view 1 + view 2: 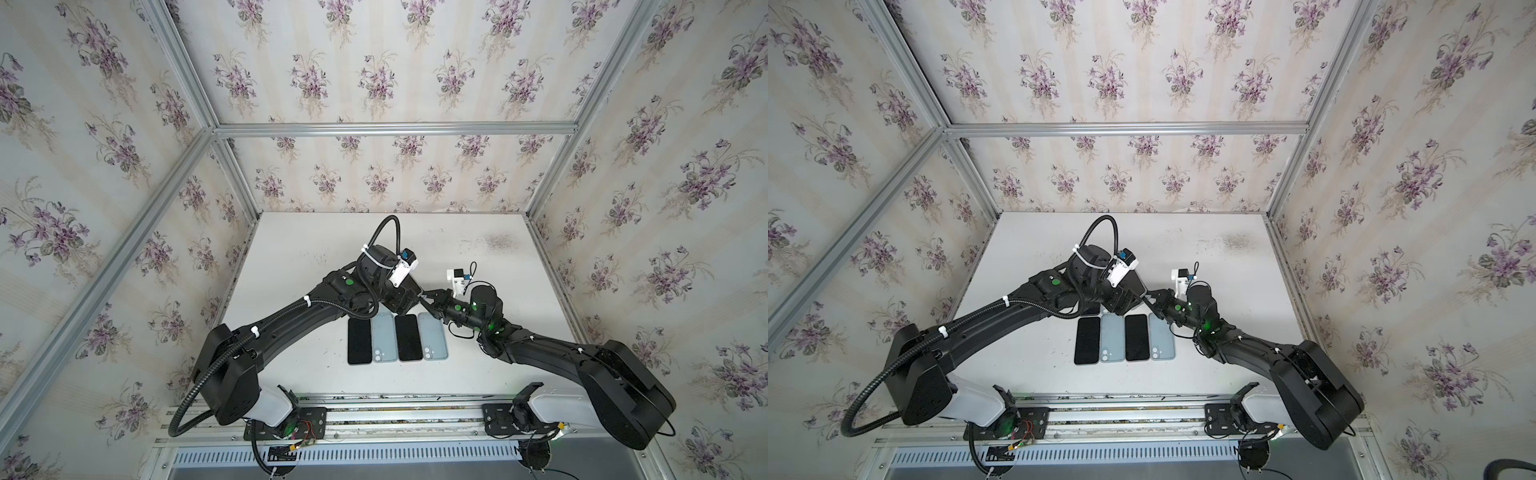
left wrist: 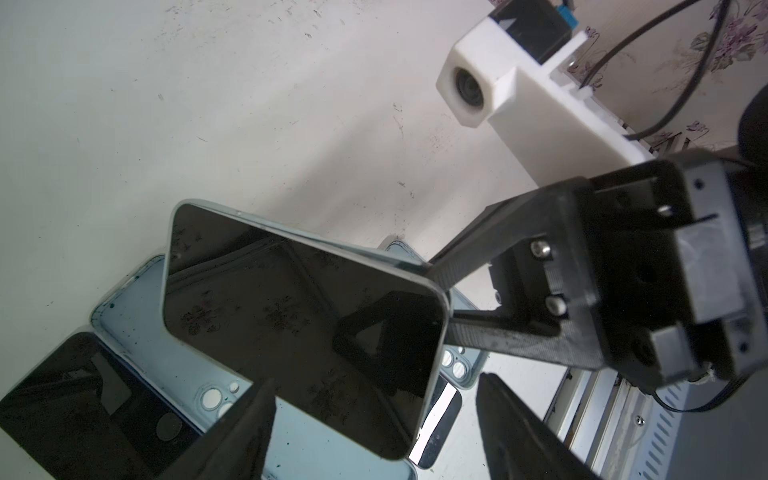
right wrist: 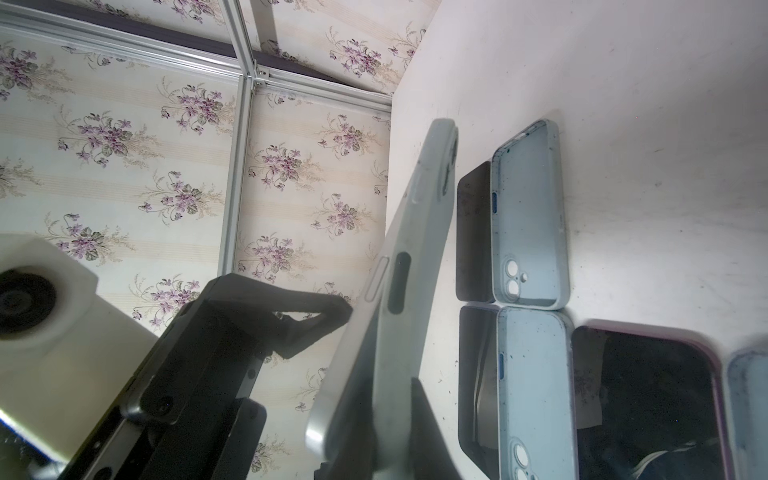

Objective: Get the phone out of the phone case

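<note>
The phone (image 2: 291, 324), black screen showing, sits in a pale blue-grey phone case (image 3: 419, 232) and is held tilted above the table. My right gripper (image 3: 386, 440) is shut on one short end of the cased phone, a finger on each face. My left gripper (image 2: 374, 432) is open around a corner of the phone. One of its fingers (image 2: 245, 432) lies at the screen's edge, while the opposite finger (image 2: 519, 428) stands apart from it. In both top views the two grippers meet above the middle of the table and the arms mostly hide the phone.
A row lies on the white table (image 1: 291, 257) below the grippers: a black phone (image 1: 359, 340), an empty pale blue case (image 1: 383, 337), another black phone (image 1: 408, 337) and another case (image 1: 433, 336). More phones and cases (image 3: 528, 216) lie behind that row. Papered walls enclose the table.
</note>
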`<move>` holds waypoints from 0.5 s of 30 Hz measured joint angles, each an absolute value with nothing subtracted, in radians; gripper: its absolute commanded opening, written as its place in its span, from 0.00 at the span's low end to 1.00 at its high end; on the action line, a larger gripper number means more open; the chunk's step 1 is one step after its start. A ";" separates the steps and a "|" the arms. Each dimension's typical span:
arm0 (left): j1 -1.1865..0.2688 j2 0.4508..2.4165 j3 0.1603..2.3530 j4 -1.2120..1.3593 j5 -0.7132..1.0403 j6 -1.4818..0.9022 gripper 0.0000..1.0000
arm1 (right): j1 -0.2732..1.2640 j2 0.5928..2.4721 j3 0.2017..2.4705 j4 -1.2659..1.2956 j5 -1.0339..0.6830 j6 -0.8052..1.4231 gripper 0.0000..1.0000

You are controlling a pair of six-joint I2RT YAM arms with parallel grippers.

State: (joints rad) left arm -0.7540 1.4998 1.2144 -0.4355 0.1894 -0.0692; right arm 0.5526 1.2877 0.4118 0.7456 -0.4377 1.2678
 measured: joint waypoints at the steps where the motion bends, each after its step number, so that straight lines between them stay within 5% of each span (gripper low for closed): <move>1: -0.758 1.507 1.221 -0.440 0.176 -0.069 0.75 | 0.553 1.287 0.412 0.746 -0.438 1.268 0.00; 15: -0.794 1.586 1.275 -0.463 0.062 -0.069 0.63 | 0.551 1.286 0.412 0.709 -0.426 1.285 0.00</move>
